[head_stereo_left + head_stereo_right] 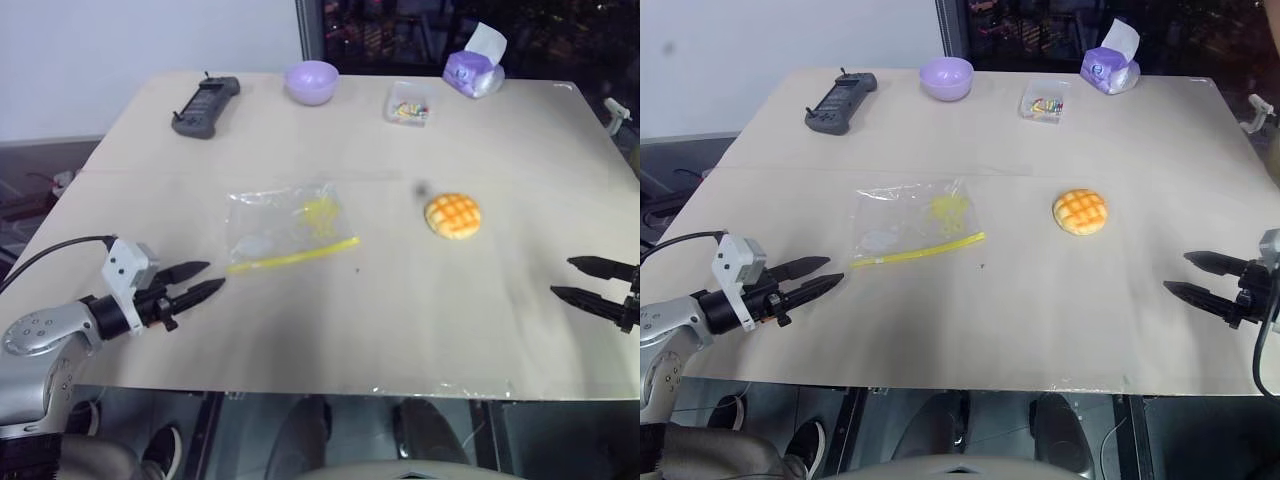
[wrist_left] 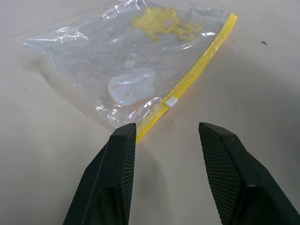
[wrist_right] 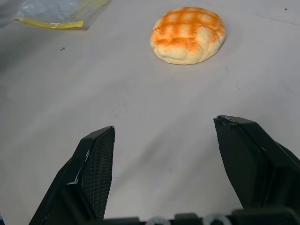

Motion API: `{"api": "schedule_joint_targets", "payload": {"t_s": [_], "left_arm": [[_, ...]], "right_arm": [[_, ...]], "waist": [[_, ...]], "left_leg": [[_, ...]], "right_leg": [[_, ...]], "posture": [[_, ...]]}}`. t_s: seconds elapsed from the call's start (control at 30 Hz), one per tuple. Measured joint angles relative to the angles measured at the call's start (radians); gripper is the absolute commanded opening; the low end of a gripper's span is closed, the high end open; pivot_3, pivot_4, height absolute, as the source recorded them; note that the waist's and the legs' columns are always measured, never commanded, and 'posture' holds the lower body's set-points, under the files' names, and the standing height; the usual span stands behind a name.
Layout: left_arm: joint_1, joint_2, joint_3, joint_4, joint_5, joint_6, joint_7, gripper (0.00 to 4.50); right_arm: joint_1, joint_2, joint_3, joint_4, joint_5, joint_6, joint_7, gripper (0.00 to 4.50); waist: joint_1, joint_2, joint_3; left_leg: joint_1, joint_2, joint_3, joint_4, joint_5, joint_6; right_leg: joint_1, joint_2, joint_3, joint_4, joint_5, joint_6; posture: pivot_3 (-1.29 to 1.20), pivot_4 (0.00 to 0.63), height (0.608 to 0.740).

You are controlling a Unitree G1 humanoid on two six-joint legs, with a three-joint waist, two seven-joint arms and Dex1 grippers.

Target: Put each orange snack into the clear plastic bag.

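Observation:
One orange snack, a round bun with a grid-scored top, lies on the beige table right of centre; the right wrist view looks at the same orange snack. The clear plastic bag lies flat left of centre, its yellow seal strip along the near edge. My left gripper hovers open just short of the bag's near-left corner, empty. At the table's right side my right gripper is open and empty, pointing toward the bun from some distance.
Along the far edge stand a black handheld controller, a purple bowl, a small clear box of colourful bits and a purple tissue pack. The table's front edge runs just below both grippers.

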State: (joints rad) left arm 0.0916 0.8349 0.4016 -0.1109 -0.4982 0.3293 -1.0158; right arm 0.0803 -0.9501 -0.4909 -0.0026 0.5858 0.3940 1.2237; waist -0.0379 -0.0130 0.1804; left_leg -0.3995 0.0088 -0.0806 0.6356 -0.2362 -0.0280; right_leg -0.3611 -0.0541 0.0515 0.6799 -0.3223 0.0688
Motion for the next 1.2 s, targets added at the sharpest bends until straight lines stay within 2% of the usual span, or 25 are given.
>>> {"api": "schedule_joint_targets", "payload": {"t_s": [0.93, 1.2], "left_arm": [[-0.018, 0.000, -0.011, 0.043, 0.012, -0.047, -0.015, 2.25], [-0.155, -0.019, -0.087, 0.175, 0.136, -0.049, 0.115, 2.25]], "right_arm": [[0.013, 0.005, 0.000, -0.053, 0.015, 0.038, -0.009, 3.66], [-0.030, 0.029, -0.009, -0.252, 0.215, 0.114, 0.010, 3.66]], "waist": [[0.000, 0.000, 0.000], [0.001, -0.001, -0.001]], "left_leg": [[0.000, 0.000, 0.000, 0.000, 0.000, 0.000], [0.000, 0.000, -0.001, 0.001, 0.000, 0.000]], "right_leg": [[0.000, 0.000, 0.000, 0.000, 0.000, 0.000], [0.001, 0.000, -0.001, 0.001, 0.000, 0.000]], "posture": [[0.00, 0.150, 0.740], [0.00, 0.150, 0.740]]}}
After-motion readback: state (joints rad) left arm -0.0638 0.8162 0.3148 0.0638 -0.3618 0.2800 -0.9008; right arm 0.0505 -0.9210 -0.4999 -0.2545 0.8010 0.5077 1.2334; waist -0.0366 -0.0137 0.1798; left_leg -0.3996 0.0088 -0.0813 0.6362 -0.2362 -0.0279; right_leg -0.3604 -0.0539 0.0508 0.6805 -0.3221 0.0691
